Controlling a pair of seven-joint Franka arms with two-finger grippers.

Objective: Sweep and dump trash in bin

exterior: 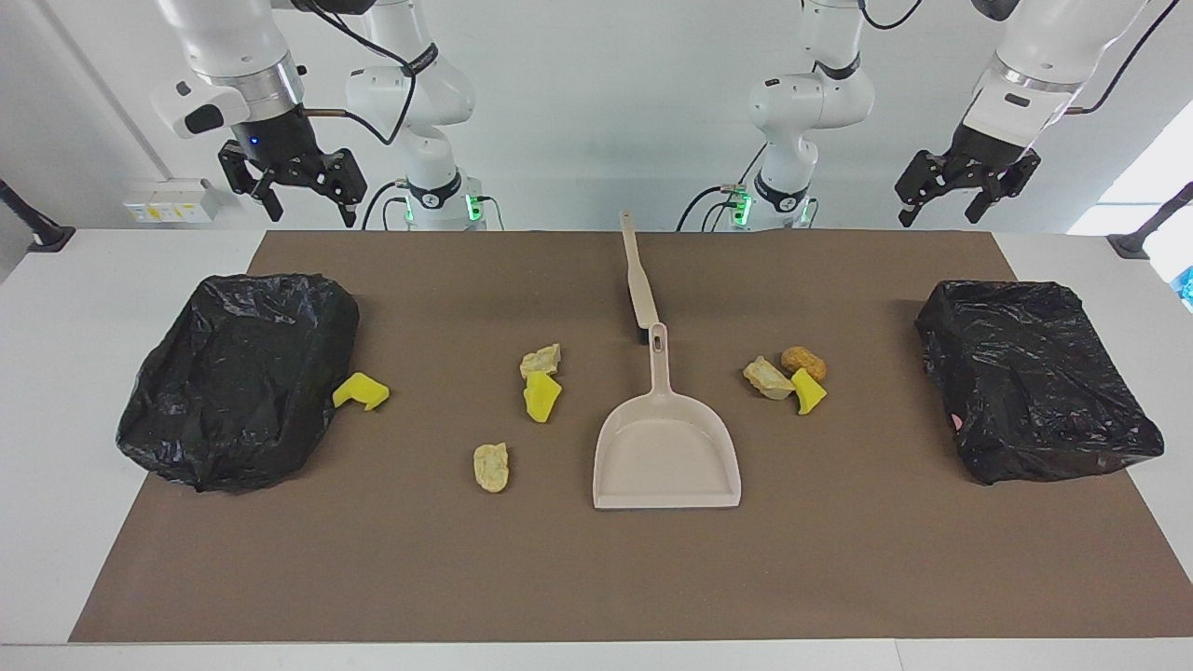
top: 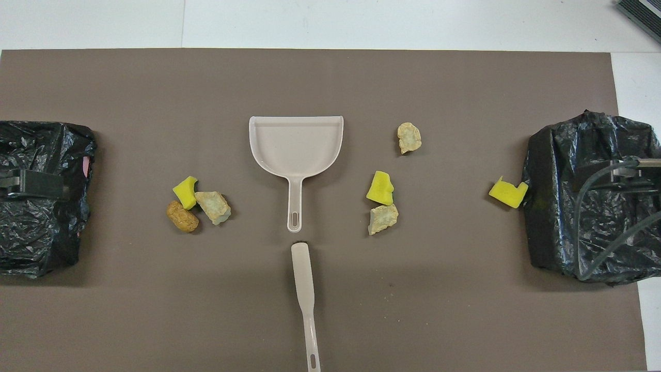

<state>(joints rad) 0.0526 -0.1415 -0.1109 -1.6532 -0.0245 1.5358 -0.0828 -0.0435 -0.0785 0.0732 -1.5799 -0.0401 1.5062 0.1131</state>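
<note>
Trash (exterior: 541,384): seven small scraps lie loose on the brown mat (exterior: 596,578), in two clusters and two strays.
Cluster toward the left arm's end: a pale beige crumbly lump (exterior: 768,378), an orange-brown rounded lump (exterior: 803,362) and a bright yellow foam chunk (exterior: 808,391) sit touching one another, beside the dustpan's handle.
Cluster toward the right arm's end: a beige lump (exterior: 541,360) rests against a yellow foam chunk (exterior: 541,398), the lump nearer the robots.
Strays: a pale, pitted beige lump (exterior: 491,467) lies alone, farther from the robots than that pair; a notched yellow foam piece (exterior: 360,391) sits against the edge of a black bag.
Dustpan (exterior: 667,447): beige plastic, flat on the mat between the two clusters, handle pointing toward the robots, pan bare.
Brush (exterior: 638,280): beige handle lying in line with the dustpan's handle, nearer the robots, its head just short of the dustpan's handle tip.
Bins: one black-bagged bin (exterior: 238,377) at the right arm's end, another (exterior: 1035,377) at the left arm's end.
Right gripper (exterior: 303,200): raised above its own bin, fingers spread wide, holding nothing.
Left gripper (exterior: 939,207): raised over its own bin, fingers spread, holding nothing; the arm waits.
</note>
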